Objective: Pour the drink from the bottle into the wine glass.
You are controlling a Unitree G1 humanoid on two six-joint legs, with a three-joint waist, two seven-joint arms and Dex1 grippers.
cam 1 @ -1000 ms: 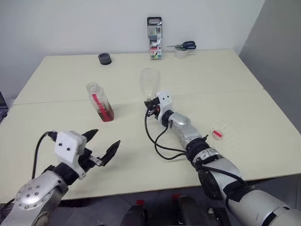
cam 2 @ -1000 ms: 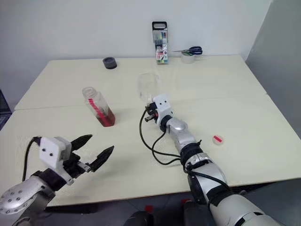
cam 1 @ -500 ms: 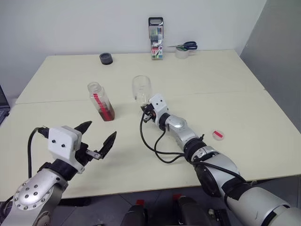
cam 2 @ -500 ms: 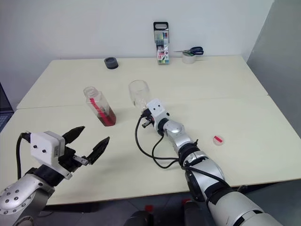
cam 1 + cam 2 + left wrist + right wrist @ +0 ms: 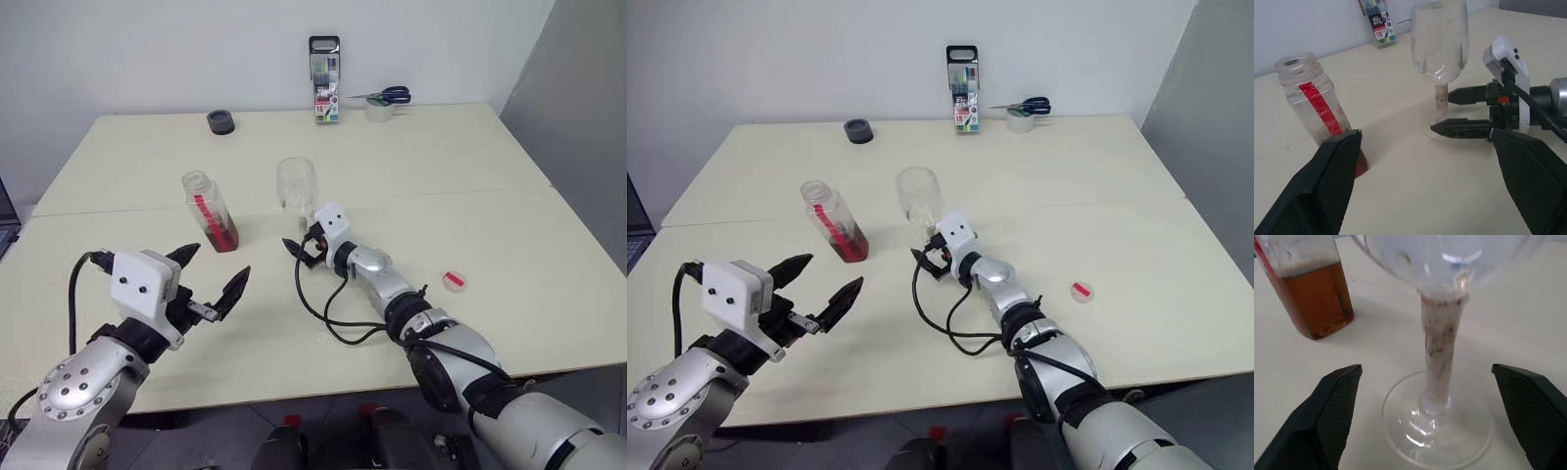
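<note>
well, both jaws apart; wine glass (image 5: 1442,357) rim cut off, stem smudged

wine glass (image 5: 1442,357): rim cut off | bottle (image 5: 1308,284): top cut off

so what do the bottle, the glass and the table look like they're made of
Bottle: clear, likely plastic; squarish thin walls, threaded neck, red label strip, amber drink low inside.
Glass: clear and glossy with sharp highlights; glass or hard plastic, can't tell. Stem looks speckled.
Table: matte cream surface, probably laminate, with a seam across it.
</note>
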